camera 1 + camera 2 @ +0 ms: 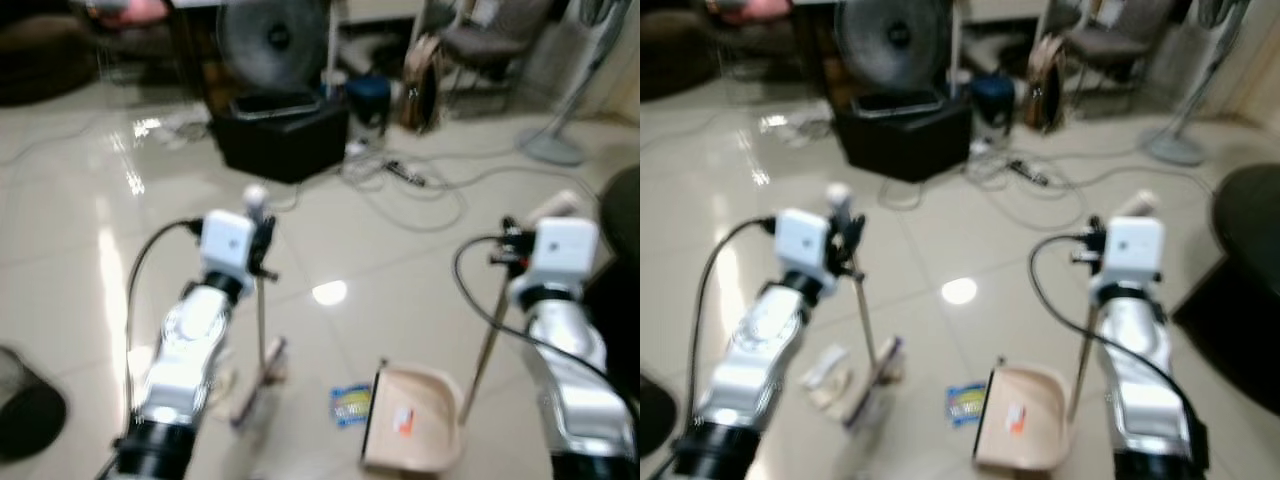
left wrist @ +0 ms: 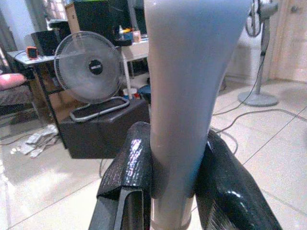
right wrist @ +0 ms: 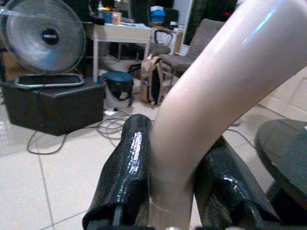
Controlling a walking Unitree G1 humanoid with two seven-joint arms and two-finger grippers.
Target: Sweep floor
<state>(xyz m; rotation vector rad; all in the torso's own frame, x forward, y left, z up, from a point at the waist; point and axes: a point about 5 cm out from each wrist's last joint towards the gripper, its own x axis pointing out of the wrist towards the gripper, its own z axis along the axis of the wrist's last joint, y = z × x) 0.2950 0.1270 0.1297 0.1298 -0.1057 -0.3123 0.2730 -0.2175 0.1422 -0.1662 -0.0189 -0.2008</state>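
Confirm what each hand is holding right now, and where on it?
Left hand is shut on the broom, near the handle's top. Right hand is shut on the dustpan, high on its handle.

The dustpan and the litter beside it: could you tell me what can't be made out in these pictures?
- Blue wrapper: print unreadable, head views blurred.
- Orange scrap in the dustpan: too small and blurred to identify.
- Broom head: motion-blurred, bristles indistinct.
- Pale litter by the broom: blurred, material unclear.
- Dustpan's front edge: blurred, fine detail unclear in the left eye view.
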